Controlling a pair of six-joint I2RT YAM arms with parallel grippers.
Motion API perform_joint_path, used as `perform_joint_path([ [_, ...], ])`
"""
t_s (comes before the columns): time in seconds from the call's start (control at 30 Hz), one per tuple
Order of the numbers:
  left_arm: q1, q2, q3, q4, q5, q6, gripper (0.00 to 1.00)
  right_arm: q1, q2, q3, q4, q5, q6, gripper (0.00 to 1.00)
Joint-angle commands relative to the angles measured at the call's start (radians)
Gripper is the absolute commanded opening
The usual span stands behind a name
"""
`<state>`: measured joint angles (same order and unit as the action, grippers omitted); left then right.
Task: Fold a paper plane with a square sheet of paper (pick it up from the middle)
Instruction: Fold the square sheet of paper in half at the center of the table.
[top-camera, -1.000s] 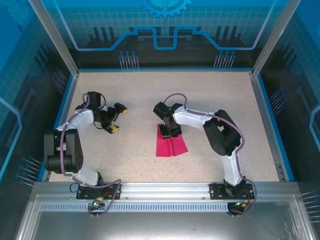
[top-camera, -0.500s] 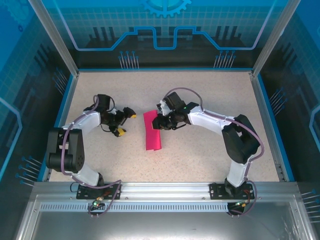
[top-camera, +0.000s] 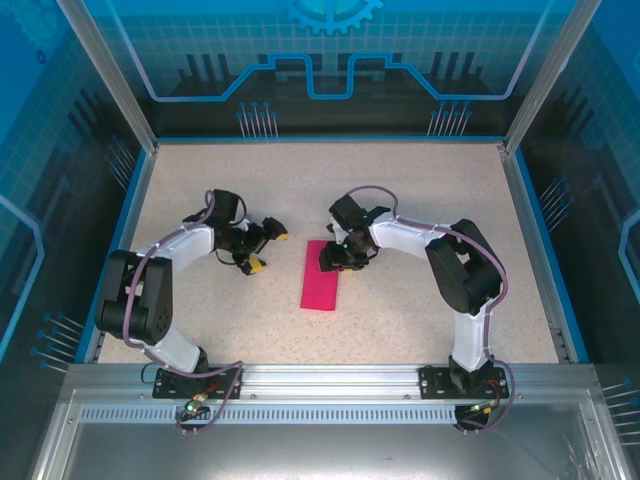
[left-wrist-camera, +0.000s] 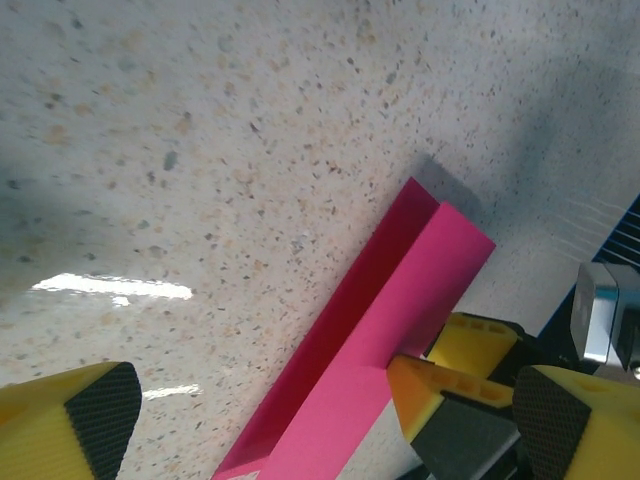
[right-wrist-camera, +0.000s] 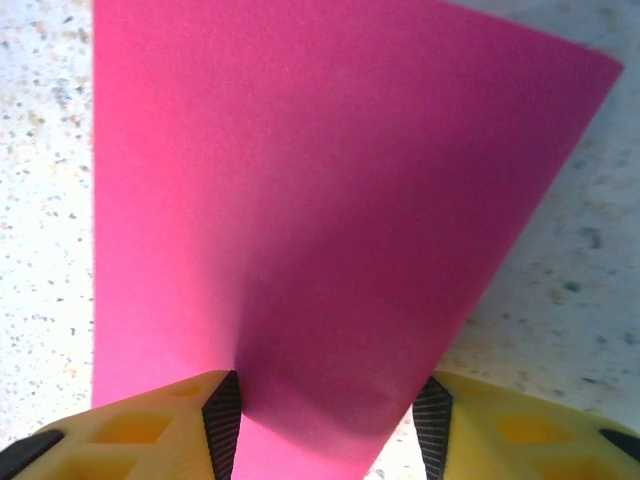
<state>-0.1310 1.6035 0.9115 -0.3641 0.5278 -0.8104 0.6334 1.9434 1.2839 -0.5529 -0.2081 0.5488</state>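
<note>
So the square sheet of paper (top-camera: 320, 285) is folded into a narrow magenta strip, lying partly open roughly in the middle of the table (top-camera: 450, 200); its long side runs from the far edge toward the near edge, tilted a bit; in the left wrist view you can see 2 layers, a darker lower flap sticking out along one long side

The right gripper (top-camera: 337, 260) sits on the far end of the strip; in the right wrist view the paper's end runs in between the 2 black pads (right-wrist-camera: 222, 415) and fills the gap from one to the other; the jaws stand roughly halfway apart, but honestly I can't tell if they're squeezing the paper or just straddling it; the sheet bulges up a little right there between them

The left gripper (top-camera: 268, 252) is just to the left of the strip, near it but not touching in the top view, pointing toward it; its yellow fingers (left-wrist-camera: 95, 415) are spread wide apart with nothing held between them

Both arms reach in from the near edge and bend toward the middle
</note>
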Motion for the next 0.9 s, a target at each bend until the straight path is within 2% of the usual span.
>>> perform_joint_path([
  [0.0, -0.028, -0.015, -0.030, 0.030, 0.046, -0.006, 0.99, -0.018, -0.026, -0.006, -0.034, 0.032, 0.012, 0.51],
  [0.13, -0.051, -0.023, -0.050, 0.064, 0.055, -0.004, 0.96, -0.020, -0.009, -0.010, -0.038, 0.027, 0.028, 0.49],
  [0.47, -0.115, -0.034, -0.092, 0.174, 0.068, 0.029, 0.75, -0.015, 0.062, 0.000, -0.100, 0.041, -0.012, 0.50],
  [0.7, -0.152, -0.026, -0.113, 0.242, 0.036, 0.046, 0.71, 0.010, 0.128, 0.029, -0.152, 0.113, 0.032, 0.53],
  [0.87, -0.160, 0.009, -0.113, 0.270, 0.046, 0.036, 0.64, 0.045, 0.201, 0.065, -0.188, 0.167, 0.068, 0.54],
])
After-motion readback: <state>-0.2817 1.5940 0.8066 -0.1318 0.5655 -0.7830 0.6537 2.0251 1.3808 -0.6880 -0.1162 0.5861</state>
